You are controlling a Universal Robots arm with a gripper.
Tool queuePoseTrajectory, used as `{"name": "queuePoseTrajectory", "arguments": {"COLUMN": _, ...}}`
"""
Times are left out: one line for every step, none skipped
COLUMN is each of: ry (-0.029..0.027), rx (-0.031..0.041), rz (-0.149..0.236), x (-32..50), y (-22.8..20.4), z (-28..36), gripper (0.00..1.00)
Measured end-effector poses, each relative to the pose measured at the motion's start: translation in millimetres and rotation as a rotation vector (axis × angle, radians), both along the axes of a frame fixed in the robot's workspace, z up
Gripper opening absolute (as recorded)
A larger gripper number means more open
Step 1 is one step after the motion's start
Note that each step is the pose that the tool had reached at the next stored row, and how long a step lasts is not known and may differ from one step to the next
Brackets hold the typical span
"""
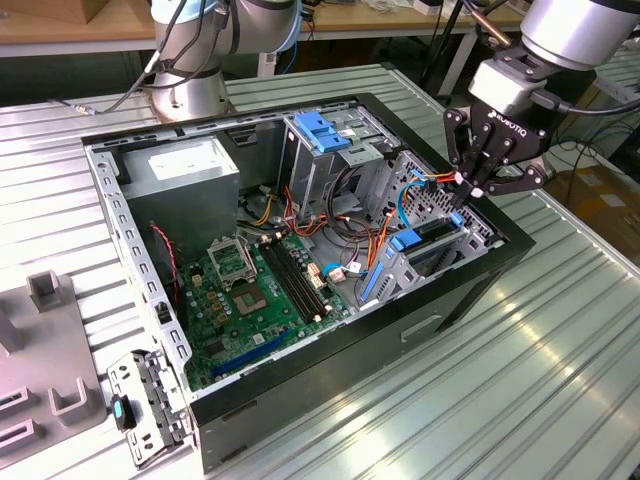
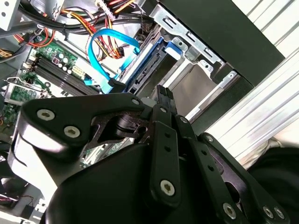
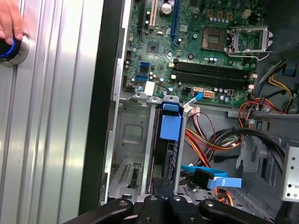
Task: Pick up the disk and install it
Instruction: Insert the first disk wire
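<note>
The disk (image 1: 428, 238) stands on edge in a bay at the front corner of the open computer case (image 1: 330, 390), on the exterior view's right. Its blue rails and blue tab (image 3: 169, 126) show, and its end with the connector (image 2: 145, 70) faces my gripper. My gripper (image 1: 468, 188) hangs right over the disk's upper end. The black fingers (image 2: 162, 95) are drawn together with nothing between them, and their tips sit at or just off the disk's edge; I cannot tell if they touch. In the first wrist view the fingers (image 3: 161, 198) line up with the disk's dark edge (image 3: 167, 158).
A blue data cable (image 3: 210, 178) loops close beside the disk. A blue-handled bracket (image 1: 322, 130) tops the grey drive cage, and the motherboard (image 1: 255, 290) covers part of the case floor. An empty metal bay (image 3: 131, 135) lies beside the disk. A person's hand (image 3: 9, 23) rests on a blue-lit button.
</note>
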State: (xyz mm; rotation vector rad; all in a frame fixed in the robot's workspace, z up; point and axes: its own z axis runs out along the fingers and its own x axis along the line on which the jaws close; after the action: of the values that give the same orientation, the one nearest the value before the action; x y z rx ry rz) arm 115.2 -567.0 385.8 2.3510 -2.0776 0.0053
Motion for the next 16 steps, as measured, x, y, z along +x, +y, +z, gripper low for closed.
{"name": "queuePoseTrajectory", "arguments": {"ry": 0.0000, "rx": 0.0000, "rz": 0.002, "x": 0.1, "y": 0.0, "z": 0.0, "gripper": 0.12}}
{"name": "queuePoseTrajectory", "arguments": {"ry": 0.0000, "rx": 0.0001, "rz": 0.003, "x": 0.1, "y": 0.0, "z": -0.1, "gripper": 0.12}}
{"name": "queuePoseTrajectory", "arguments": {"ry": 0.0000, "rx": 0.0000, "rz": 0.005, "x": 0.1, "y": 0.0, "z": 0.0, "gripper": 0.12}}
{"name": "queuePoseTrajectory", "arguments": {"ry": 0.0000, "rx": 0.0000, "rz": 0.006, "x": 0.2, "y": 0.0, "z": 0.0, "gripper": 0.12}}
{"name": "queuePoseTrajectory", "arguments": {"ry": 0.0000, "rx": 0.0000, "rz": 0.008, "x": 0.2, "y": 0.0, "z": -0.1, "gripper": 0.12}}
{"name": "queuePoseTrajectory", "arguments": {"ry": 0.0000, "rx": 0.0000, "rz": 0.011, "x": 0.3, "y": 0.0, "z": -0.1, "gripper": 0.12}}
{"name": "queuePoseTrajectory", "arguments": {"ry": 0.0000, "rx": 0.0000, "rz": 0.014, "x": 0.3, "y": 0.0, "z": -0.1, "gripper": 0.12}}
{"name": "queuePoseTrajectory", "arguments": {"ry": 0.0000, "rx": 0.0000, "rz": 0.016, "x": 0.4, "y": 0.0, "z": -0.1, "gripper": 0.12}}
{"name": "queuePoseTrajectory", "arguments": {"ry": 0.0000, "rx": 0.0000, "rz": 0.021, "x": 0.6, "y": 0.0, "z": -0.1, "gripper": 0.12}}
{"name": "queuePoseTrajectory", "arguments": {"ry": 0.0000, "rx": 0.0001, "rz": 0.027, "x": 0.9, "y": 0.0, "z": -0.1, "gripper": 0.12}}
{"name": "queuePoseTrajectory", "arguments": {"ry": 0.0000, "rx": 0.0000, "rz": 0.034, "x": 1.1, "y": 0.0, "z": -0.1, "gripper": 0.12}}
{"name": "queuePoseTrajectory", "arguments": {"ry": 0.0000, "rx": 0.0000, "rz": 0.041, "x": 1.4, "y": 0.0, "z": -0.1, "gripper": 0.12}}
{"name": "queuePoseTrajectory", "arguments": {"ry": 0.0000, "rx": 0.0000, "rz": 0.047, "x": 1.6, "y": 0.0, "z": -0.1, "gripper": 0.12}}
{"name": "queuePoseTrajectory", "arguments": {"ry": 0.0000, "rx": 0.0000, "rz": 0.056, "x": 1.9, "y": 0.0, "z": -0.1, "gripper": 0.12}}
{"name": "queuePoseTrajectory", "arguments": {"ry": 0.0000, "rx": -0.0001, "rz": 0.063, "x": 2.0, "y": 0.0, "z": 0.0, "gripper": 0.12}}
{"name": "queuePoseTrajectory", "arguments": {"ry": 0.0000, "rx": 0.0000, "rz": 0.071, "x": 2.2, "y": 0.0, "z": -0.1, "gripper": 0.12}}
